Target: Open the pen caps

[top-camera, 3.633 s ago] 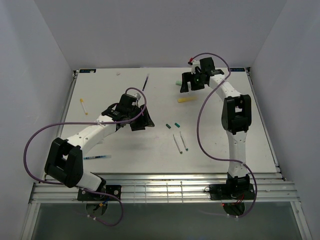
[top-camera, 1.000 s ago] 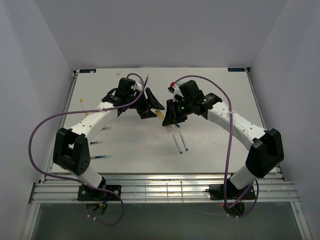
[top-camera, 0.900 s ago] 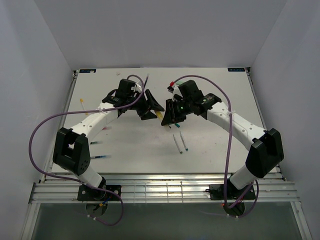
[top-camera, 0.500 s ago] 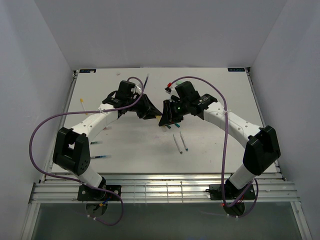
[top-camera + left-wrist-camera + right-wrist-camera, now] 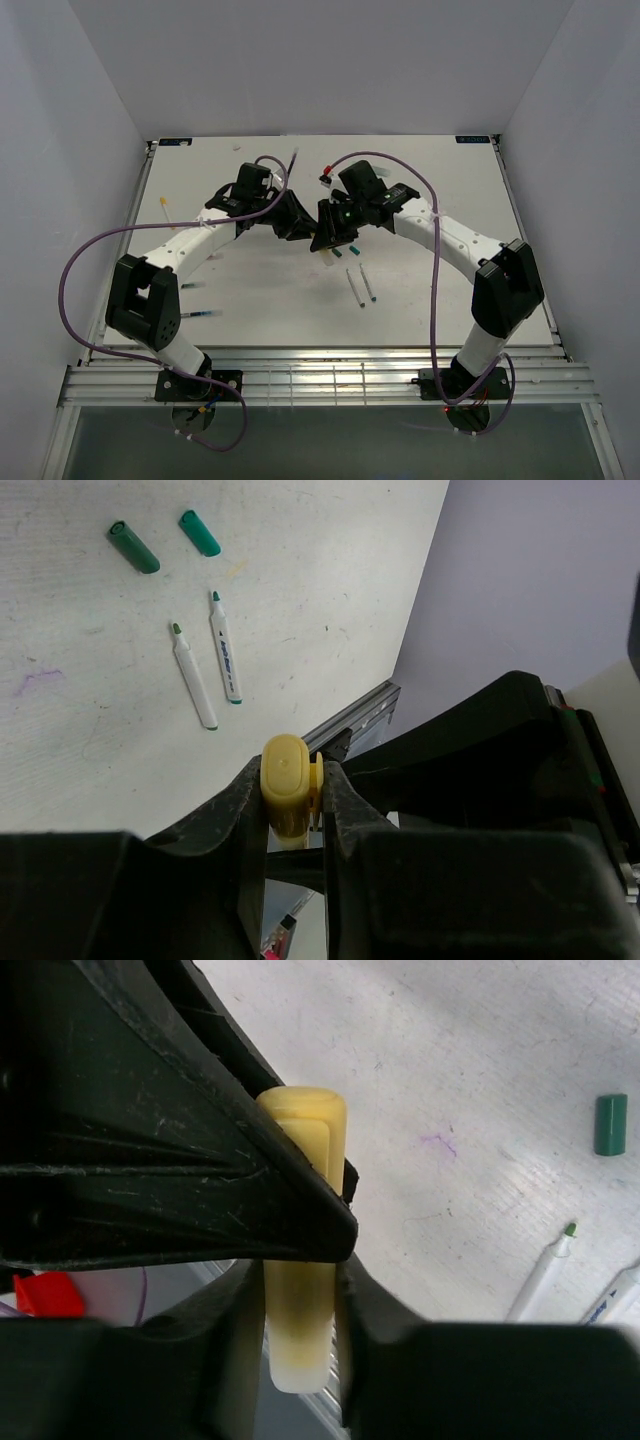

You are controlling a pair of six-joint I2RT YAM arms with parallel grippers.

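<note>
Above a stained table (image 5: 450,200), left end effector (image 5: 300,225) and right end effector (image 5: 326,232) clamp 1 yellow highlighter (image 5: 303,1130).

Left pincer (image 5: 300,216) and right pincer (image 5: 323,232) tip to tip above desk (image 5: 450,200) middle. Highlighter (image 5: 287,790) between both. Two caps (image 5: 133,547) on desk, just right of right pincer, nearer bases. Two pens (image 5: 193,675) side by side, nearer still.

Overhead rear view, close wrist views facing table (image 5: 90,730)
</note>
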